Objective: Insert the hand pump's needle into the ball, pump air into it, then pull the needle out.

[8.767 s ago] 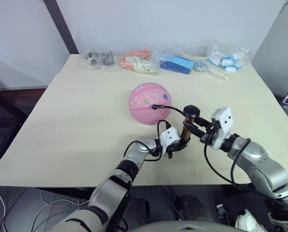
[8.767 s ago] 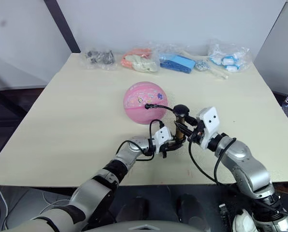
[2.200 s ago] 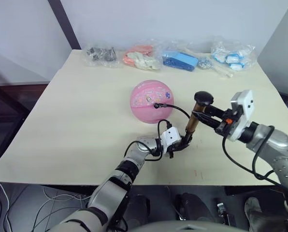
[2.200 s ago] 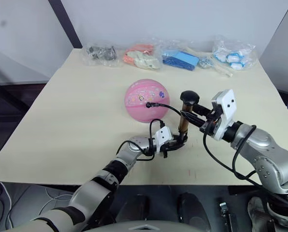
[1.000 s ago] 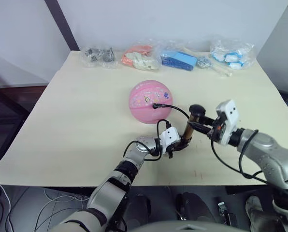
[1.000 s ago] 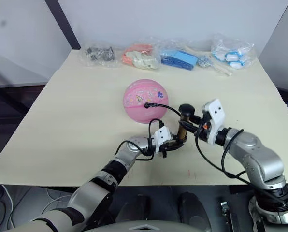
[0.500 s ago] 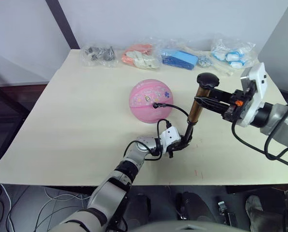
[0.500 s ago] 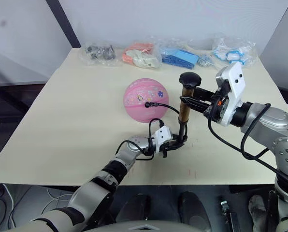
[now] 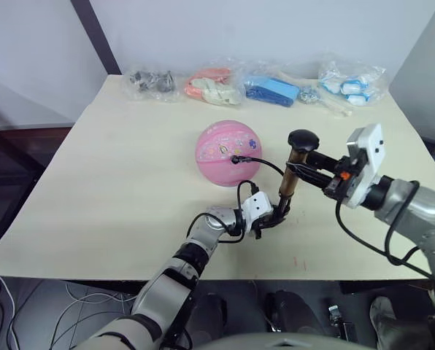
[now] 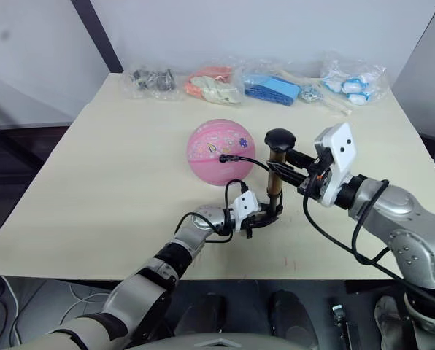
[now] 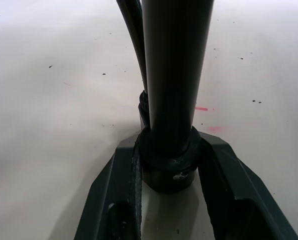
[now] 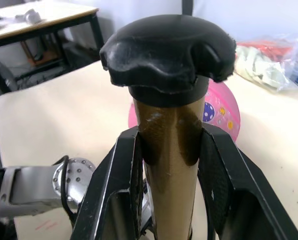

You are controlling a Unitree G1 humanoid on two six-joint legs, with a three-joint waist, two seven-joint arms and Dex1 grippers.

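The needle (image 9: 233, 159) (at the ball (image 9: 227, 153)) is too small to make out.

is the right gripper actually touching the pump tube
Touching. In the right wrist view both fingers of the right gripper press against the hand pump tube just below its knob.

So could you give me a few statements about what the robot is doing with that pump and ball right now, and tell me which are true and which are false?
1. The hand pump stands roughly upright on the table. True.
2. The right gripper holds the ball. False: it grips the pump's gold tube just under the black knob.
3. The left gripper clamps the pump's bottom end. True.
4. The hose runs from the pump's base to the ball. True.
5. The ball sits inside a plastic bag. False: it rests bare on the table; the bags lie along the far edge.
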